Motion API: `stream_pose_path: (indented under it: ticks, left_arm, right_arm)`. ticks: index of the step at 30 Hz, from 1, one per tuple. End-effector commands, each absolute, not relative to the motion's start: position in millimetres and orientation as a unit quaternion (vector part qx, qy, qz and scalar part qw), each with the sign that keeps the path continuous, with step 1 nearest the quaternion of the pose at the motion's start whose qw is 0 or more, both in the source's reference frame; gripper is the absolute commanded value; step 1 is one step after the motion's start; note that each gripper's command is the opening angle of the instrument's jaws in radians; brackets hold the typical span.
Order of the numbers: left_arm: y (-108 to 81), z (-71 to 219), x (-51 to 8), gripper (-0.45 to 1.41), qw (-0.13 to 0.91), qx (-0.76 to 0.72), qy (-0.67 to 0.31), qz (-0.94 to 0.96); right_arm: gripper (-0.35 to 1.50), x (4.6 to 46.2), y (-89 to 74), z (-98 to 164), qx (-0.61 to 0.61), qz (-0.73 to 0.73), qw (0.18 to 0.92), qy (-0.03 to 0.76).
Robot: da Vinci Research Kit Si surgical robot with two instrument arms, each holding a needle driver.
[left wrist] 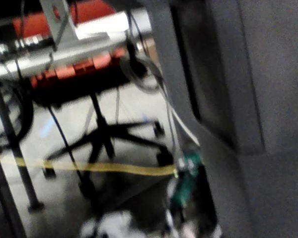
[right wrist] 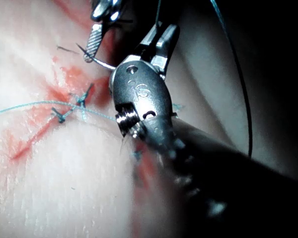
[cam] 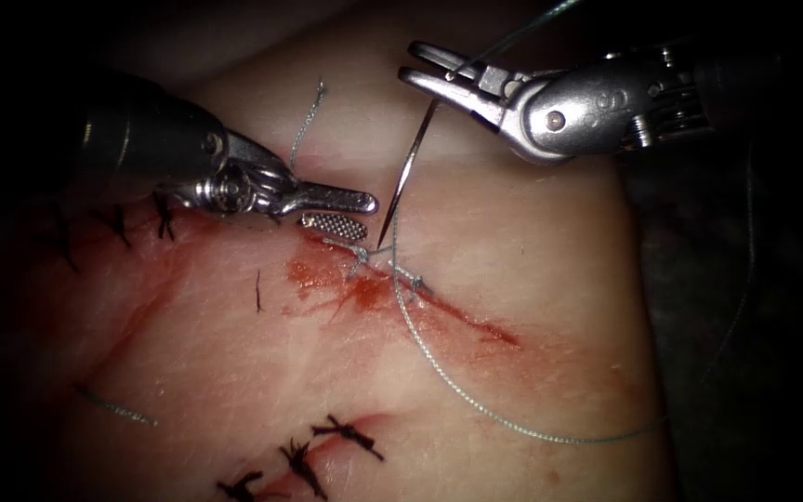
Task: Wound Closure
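The tissue (cam: pixel 476 242) fills the middle, its cut (cam: pixel 401 288) running slantwise with red fluid (cam: pixel 364 293) along it. The right tool (cam: pixel 429 74) grips the needle (cam: pixel 408 172) near its thread end, jaws closed on it; the tip hangs just above the cut, not in the tissue. The left tool (cam: pixel 350 212) sits beside the tip (jaws parted, holding nothing). Thread (cam: pixel 476 404) loops across the tissue right of the cut.

tissue (cam: pixel 532 270), thread (cam: pixel 476 404) lying on it
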State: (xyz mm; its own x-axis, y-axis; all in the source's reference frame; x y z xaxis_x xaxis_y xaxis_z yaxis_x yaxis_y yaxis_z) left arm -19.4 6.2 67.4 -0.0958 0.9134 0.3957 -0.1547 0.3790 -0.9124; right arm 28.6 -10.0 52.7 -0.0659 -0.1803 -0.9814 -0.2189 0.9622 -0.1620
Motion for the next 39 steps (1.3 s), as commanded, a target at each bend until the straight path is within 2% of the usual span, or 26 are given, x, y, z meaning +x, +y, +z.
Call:
stream_pose_path:
  ticks: [1,16,20,22,29,30,31,32,34,39]
  left_arm:
    - [6.1,67.9,-19.8,1.10,0.589,-0.325,-0.584,0.454]
    - [5.7,69.0,-20.8,0.91,0.595,-0.318,-0.572,0.467]
    - [5.5,69.1,-21.2,0.73,0.584,-0.309,-0.583,0.473]
    - [5.2,69.2,-21.4,0.54,0.575,-0.303,-0.590,0.478]
    - [5.3,68.8,-21.5,0.21,0.565,-0.295,-0.599,0.484]
    - [5.3,68.8,-21.5,0.21,0.565,-0.295,-0.599,0.484]
    - [5.3,68.8,-21.5,0.36,0.565,-0.295,-0.600,0.484]
    - [5.3,68.8,-21.5,0.36,0.565,-0.295,-0.600,0.484]
    - [5.4,68.9,-21.5,0.49,0.564,-0.295,-0.600,0.485]
    - [5.3,69.2,-21.4,0.46,0.564,-0.292,-0.602,0.485]
  right_arm:
    - [-0.35,29.6,-10.1,52.8,-0.133,0.010,0.666,0.733]
    - [-0.35,30.7,-10.5,52.5,-0.085,-0.024,0.646,0.758]
    - [-0.35,31.1,-10.7,52.3,-0.085,-0.025,0.646,0.758]
    - [-0.35,31.2,-10.9,52.2,-0.085,-0.025,0.646,0.758]
    - [-0.35,31.2,-11.0,52.2,-0.065,-0.020,0.642,0.763]
    - [-0.35,31.2,-11.0,52.2,-0.065,-0.020,0.642,0.763]
    - [-0.35,31.2,-11.0,52.2,-0.061,-0.020,0.642,0.764]
    - [-0.35,31.2,-11.0,52.2,-0.061,-0.020,0.642,0.764]
    - [-0.35,31.2,-11.0,52.2,-0.059,-0.021,0.641,0.765]
    - [-0.35,31.1,-11.0,52.2,-0.056,-0.020,0.640,0.766]
